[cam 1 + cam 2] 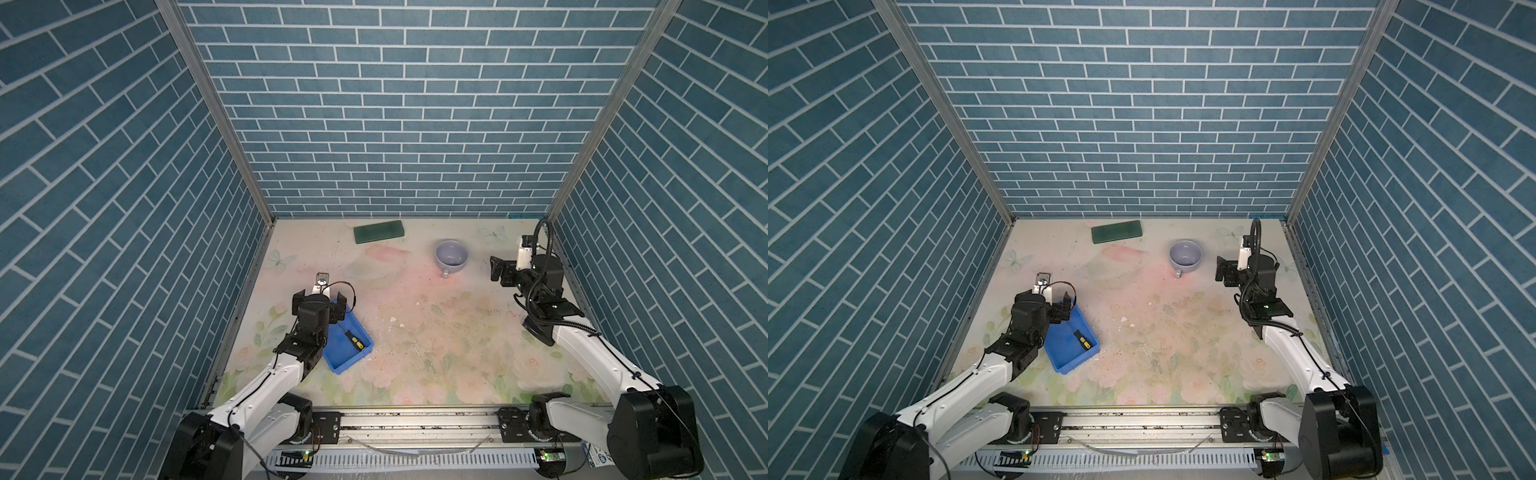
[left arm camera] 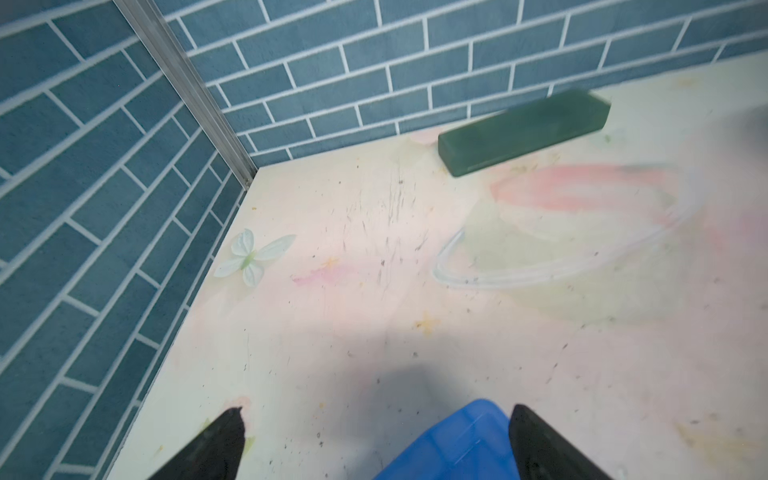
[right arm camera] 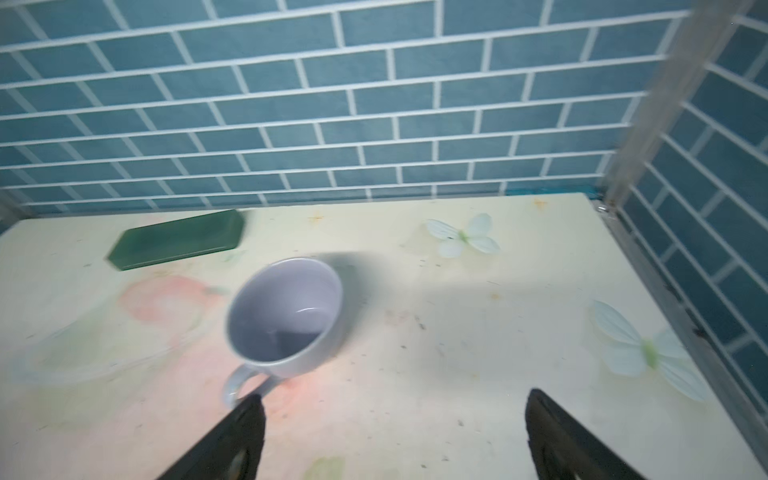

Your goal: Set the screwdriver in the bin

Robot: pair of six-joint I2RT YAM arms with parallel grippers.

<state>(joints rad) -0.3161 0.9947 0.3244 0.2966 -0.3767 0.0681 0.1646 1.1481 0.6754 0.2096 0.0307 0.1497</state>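
The screwdriver (image 1: 353,338) (image 1: 1080,337), black handle with yellow accents, lies diagonally inside the blue bin (image 1: 345,358) (image 1: 1068,354) at the left of the table. My left gripper (image 1: 320,300) (image 1: 1045,305) hovers over the bin's far corner, open and empty, apart from the screwdriver. In the left wrist view that gripper (image 2: 376,409) has its jaws wide, with a corner of the bin (image 2: 457,440) between them; the screwdriver is out of that view. My right gripper (image 1: 500,270) (image 1: 1225,270) (image 3: 395,395) is open and empty at the far right.
A lavender mug (image 1: 451,257) (image 1: 1185,256) (image 3: 286,316) stands upright just left of the right gripper. A dark green block (image 1: 379,230) (image 1: 1116,231) (image 2: 523,131) (image 3: 178,245) lies by the back wall. Brick-patterned walls close in three sides.
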